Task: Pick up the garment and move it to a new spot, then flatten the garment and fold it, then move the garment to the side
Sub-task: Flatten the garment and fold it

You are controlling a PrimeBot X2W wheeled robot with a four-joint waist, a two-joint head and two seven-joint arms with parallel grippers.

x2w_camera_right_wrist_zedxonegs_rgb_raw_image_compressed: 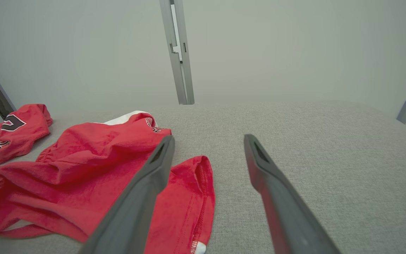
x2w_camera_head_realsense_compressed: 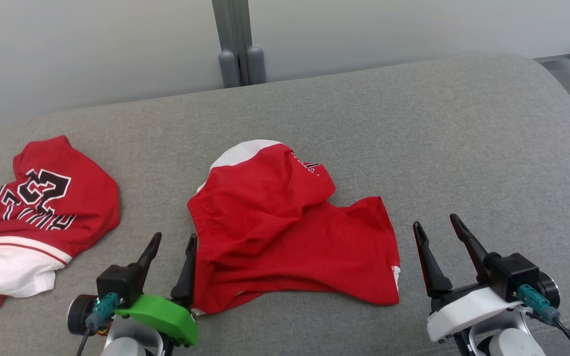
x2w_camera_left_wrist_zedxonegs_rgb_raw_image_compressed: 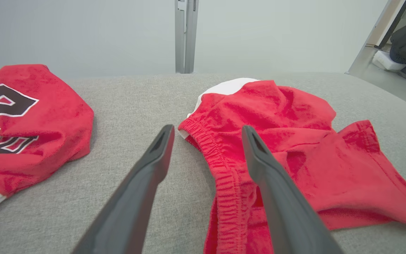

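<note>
Crumpled red shorts with a white side panel (x2w_camera_head_realsense_compressed: 285, 232) are lying in the middle of the head view on a grey woven fabric surface (x2w_camera_head_realsense_compressed: 413, 123); they are being flanked by both grippers at the bottom of the frame. The long axis of the shorts is running from left to right across the frame; the gathered elastic waistband (x2w_camera_left_wrist_zedxonegs_rgb_raw_image_compressed: 220, 169) is facing the left side, and one stitched leg hem (x2w_camera_right_wrist_zedxonegs_rgb_raw_image_compressed: 199, 197) is facing the right side.

The left gripper (x2w_camera_head_realsense_compressed: 174, 238), on its green mount at the lower left, is being held with its jaws apart and nothing between them; its inner finger is standing just beside the waistband edge, and in the left wrist view the waistband is lying between the two fingers. The right gripper (x2w_camera_head_realsense_compressed: 435, 222), on its white mount at the lower right, is also being held with the jaws apart and nothing in them; it is standing near the leg hem but apart from it. The left arm is therefore being judged the nearer one; a small reach forward and down is probably being called for on each side.

A red jersey with black and white printing (x2w_camera_head_realsense_compressed: 42, 207) is lying at the left edge; the number "23" can be read on it, turned over; the letters under it cannot be read with certainty. Small lettering (x2w_camera_head_realsense_compressed: 306, 165) on the shorts is too small to be read.
</note>
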